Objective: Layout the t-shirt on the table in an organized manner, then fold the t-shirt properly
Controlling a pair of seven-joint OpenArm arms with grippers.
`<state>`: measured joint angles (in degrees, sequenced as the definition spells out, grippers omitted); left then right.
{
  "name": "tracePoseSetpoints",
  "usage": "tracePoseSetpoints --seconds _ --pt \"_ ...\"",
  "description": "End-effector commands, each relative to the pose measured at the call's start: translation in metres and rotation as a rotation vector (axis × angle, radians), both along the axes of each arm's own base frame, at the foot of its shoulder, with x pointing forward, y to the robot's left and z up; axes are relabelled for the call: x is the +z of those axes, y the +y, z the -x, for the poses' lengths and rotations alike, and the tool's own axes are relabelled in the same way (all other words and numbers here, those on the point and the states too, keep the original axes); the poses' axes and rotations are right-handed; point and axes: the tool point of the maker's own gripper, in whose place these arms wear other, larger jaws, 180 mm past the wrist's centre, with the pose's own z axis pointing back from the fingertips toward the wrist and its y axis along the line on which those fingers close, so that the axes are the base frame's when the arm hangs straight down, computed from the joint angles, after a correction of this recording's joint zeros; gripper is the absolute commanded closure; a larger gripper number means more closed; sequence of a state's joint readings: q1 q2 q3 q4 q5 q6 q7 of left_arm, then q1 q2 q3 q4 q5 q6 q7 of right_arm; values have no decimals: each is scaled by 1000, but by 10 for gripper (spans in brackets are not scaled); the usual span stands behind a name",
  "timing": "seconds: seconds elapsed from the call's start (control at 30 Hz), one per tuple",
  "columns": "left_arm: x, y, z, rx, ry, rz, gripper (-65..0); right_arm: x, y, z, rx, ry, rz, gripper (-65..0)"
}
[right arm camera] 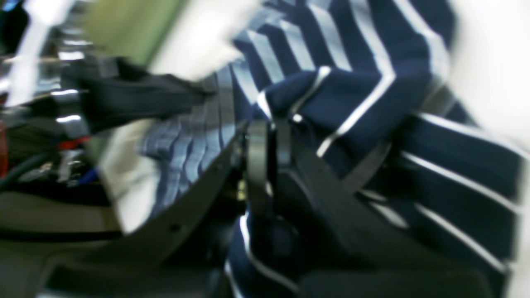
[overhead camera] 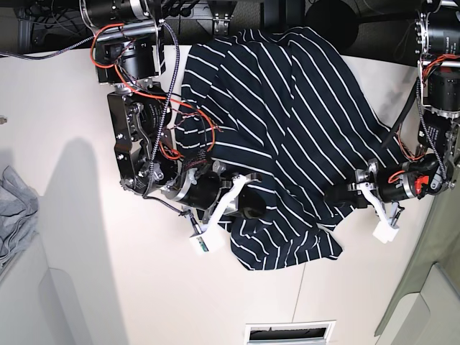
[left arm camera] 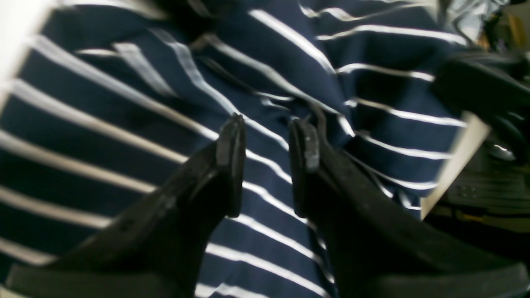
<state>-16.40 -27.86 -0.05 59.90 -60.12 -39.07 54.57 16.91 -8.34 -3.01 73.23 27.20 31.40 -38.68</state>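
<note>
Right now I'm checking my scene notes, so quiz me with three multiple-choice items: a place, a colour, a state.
1. Where does the grey garment lie in the base view?
A. at the table's left edge
B. on top of the t-shirt
C. in a hand

2. What colour are the t-shirt's stripes?
A. red
B. white
C. yellow

3. How is the left hand?
A. shut on the grey garment
B. open over the t-shirt
C. shut over bare table

Answers:
1. A, it is bunched at the left edge, apart from the shirt.
2. B, thin white lines cross dark navy cloth.
3. B, its fingers stand apart with striped cloth showing between them.
</note>
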Motion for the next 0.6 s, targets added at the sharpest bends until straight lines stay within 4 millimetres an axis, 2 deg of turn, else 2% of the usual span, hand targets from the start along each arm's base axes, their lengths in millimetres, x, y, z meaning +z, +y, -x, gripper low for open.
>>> tracePoseSetpoints --seconds 0.0,0.1,0.2,0.3,0.4,0.43,0.5,0.53,0.57 --pt "24 9 -16 9 -76 6 -191 30 10 -7 21 -72 -52 0" --pt "37 35 -20 59 -102 -3 -191 43 40 15 155 -120 -15 0" --pt "54 65 -23 117 -136 -18 -191 43 79 53 333 -152 36 0" --pt "72 92 -26 174 -177 -23 -191 26 114 101 521 -191 133 0" --pt "85 105 -29 211 -209 -7 -191 3 132 144 661 -229 244 0" --pt "86 105 -29 213 -211 -3 -191 -4 134 155 691 -236 273 -58" --pt "84 104 -27 206 -200 1 -191 -14 137 170 718 -234 305 -239" --pt "84 103 -26 203 -196 7 -191 -15 138 174 719 -234 301 -291" --pt "84 101 -25 200 -191 20 -191 -16 139 176 709 -228 293 -308"
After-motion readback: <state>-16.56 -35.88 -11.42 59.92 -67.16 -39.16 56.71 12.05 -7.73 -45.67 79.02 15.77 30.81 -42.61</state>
